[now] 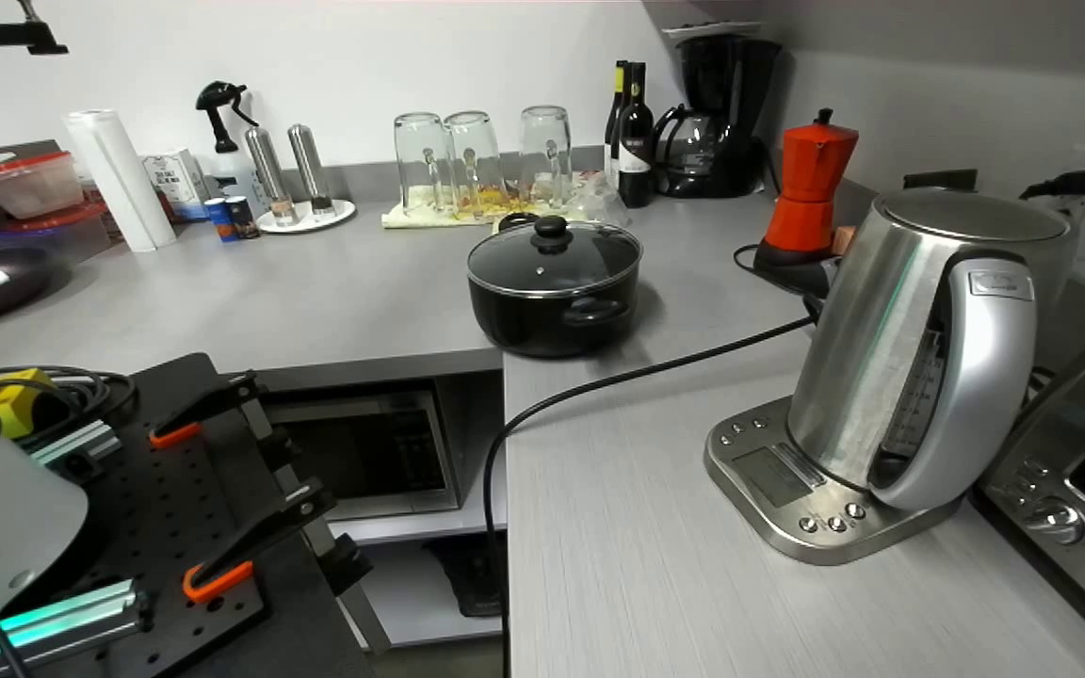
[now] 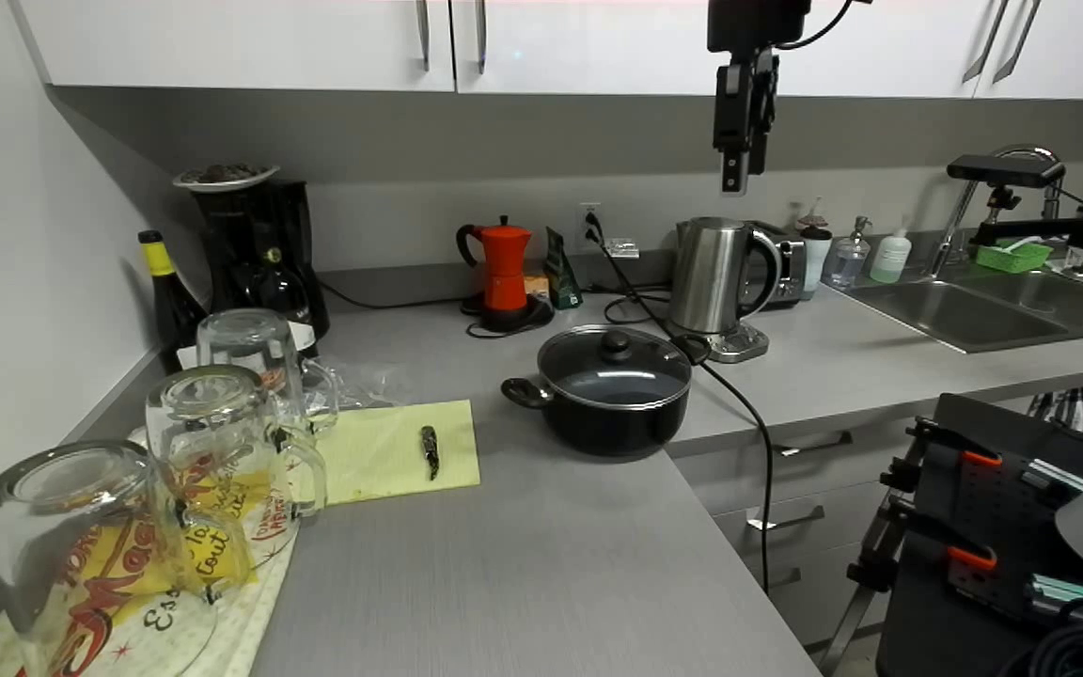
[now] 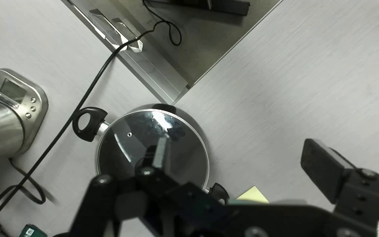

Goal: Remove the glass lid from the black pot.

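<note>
The glass lid (image 1: pixel 519 262) sits on the black pot (image 1: pixel 542 325), with its black knob on top; it also shows in an exterior view (image 2: pixel 598 376). The pot (image 2: pixel 617 432) stands at the counter's inner corner. In the wrist view, the lid (image 3: pixel 188 158) and a pot handle (image 3: pixel 94 128) lie below me; the knob is mostly hidden by a finger. My gripper (image 3: pixel 240 161) is open and empty, its fingers wide apart, one over the lid and one over the counter. In an exterior view, my gripper (image 2: pixel 741 169) points down, high above the counter and apart from the lid.
A steel kettle (image 1: pixel 882 330) stands near the pot, with a black cable (image 1: pixel 599 381) running beside the pot and off the counter edge. Upturned glass mugs (image 2: pixel 71 527), a red moka pot (image 2: pixel 506 268) and a yellow paper (image 2: pixel 363 470) are also on the counter.
</note>
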Robot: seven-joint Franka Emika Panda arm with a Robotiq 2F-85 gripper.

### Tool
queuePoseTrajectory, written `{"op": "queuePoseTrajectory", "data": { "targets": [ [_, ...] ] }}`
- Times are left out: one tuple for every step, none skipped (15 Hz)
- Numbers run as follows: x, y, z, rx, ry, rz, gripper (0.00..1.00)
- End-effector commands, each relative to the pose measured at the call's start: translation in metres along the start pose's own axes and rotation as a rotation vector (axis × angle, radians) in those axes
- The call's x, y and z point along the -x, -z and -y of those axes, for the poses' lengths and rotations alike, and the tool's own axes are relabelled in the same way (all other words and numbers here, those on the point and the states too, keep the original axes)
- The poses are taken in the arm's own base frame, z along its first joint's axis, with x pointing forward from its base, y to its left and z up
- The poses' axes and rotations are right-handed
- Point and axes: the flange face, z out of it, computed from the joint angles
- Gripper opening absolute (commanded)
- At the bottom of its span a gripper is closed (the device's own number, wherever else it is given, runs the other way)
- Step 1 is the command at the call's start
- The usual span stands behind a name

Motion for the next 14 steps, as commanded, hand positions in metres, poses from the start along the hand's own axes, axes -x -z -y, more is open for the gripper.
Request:
{"op": "queuePoseTrajectory", "data": {
  "targets": [
    [-0.008,-0.004,-0.009,-0.005,0.002,0.005,1.0],
    [-0.013,-0.007,-0.016,-0.01,0.0,0.008,1.0],
    [-0.017,-0.01,-0.021,-0.016,-0.003,0.01,1.0],
    [-0.023,-0.015,-0.029,-0.025,-0.006,0.016,1.0],
    [-0.027,-0.019,-0.035,-0.034,-0.006,0.023,1.0],
    [-0.034,-0.027,-0.043,-0.042,-0.004,0.028,1.0],
    [-0.04,-0.032,-0.049,-0.045,-0.005,0.027,1.0],
    [-0.048,-0.041,-0.057,-0.048,-0.006,0.03,1.0],
    [-0.054,-0.048,-0.063,-0.052,-0.004,0.035,1.0],
    [-0.063,-0.058,-0.07,-0.056,-0.004,0.04,1.0],
    [-0.07,-0.066,-0.075,-0.057,0.0,0.043,1.0],
    [-0.081,-0.076,-0.081,-0.057,0.003,0.044,1.0],
    [-0.088,-0.084,-0.085,-0.058,0.008,0.046,1.0],
    [-0.096,-0.092,-0.088,-0.061,0.01,0.048,1.0]
  ]
}}
